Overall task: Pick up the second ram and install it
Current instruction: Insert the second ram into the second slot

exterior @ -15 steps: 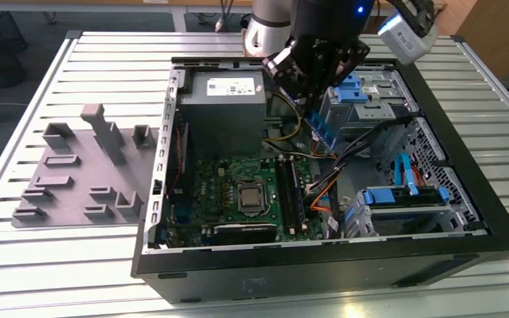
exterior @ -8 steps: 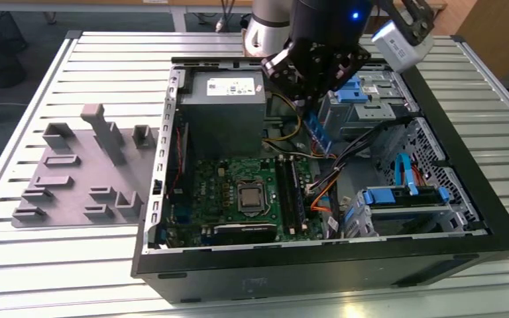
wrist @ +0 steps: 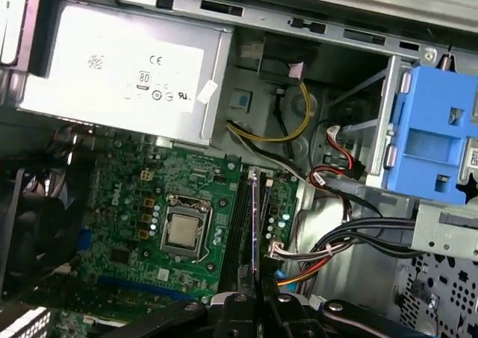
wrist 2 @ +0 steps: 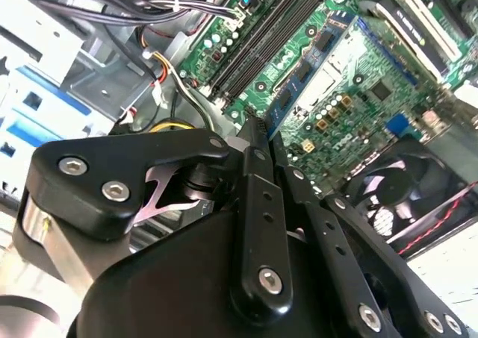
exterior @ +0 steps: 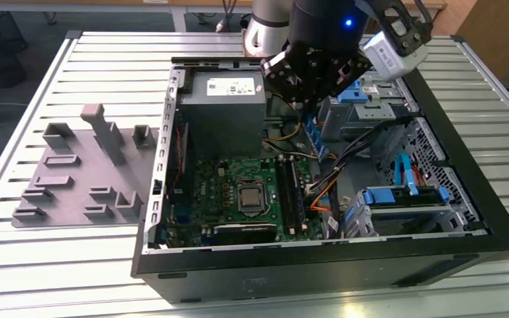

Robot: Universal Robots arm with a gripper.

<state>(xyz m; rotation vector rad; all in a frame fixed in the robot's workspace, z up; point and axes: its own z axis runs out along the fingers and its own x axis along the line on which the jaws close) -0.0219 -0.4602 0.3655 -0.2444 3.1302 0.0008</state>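
Your gripper (exterior: 312,109) hangs inside the open case (exterior: 466,172), over the gap between the power supply (exterior: 223,106) and the drive cage (exterior: 413,202). Its fingers are shut on the ram (exterior: 315,138), pinching the blue stick by its flat faces so that it hangs short end down, toward the motherboard (exterior: 236,195).

In the first wrist view, the ram (wrist: 255,226) appears edge-on as a thin line running out from the gripper (wrist: 258,308) across the board's black slots (wrist: 240,222). Held this way, its contact edge is not lined up with a slot. Whether it sits exactly over one, or has touched, I cannot tell.

In the second wrist view, the ram (wrist 2: 310,73) reaches from the fingertips toward the slots (wrist 2: 269,36), with the fan (wrist 2: 392,196) to one side. The gripper (wrist 2: 258,133) holds one end of the stick, which leaves most of its length free.

On the exterior view's left, a grey tray (exterior: 87,175) with upright blocks stands on the table (exterior: 60,278) outside the case, well apart from the gripper. By my reading, the pick-up is done and the ram is not yet seated.
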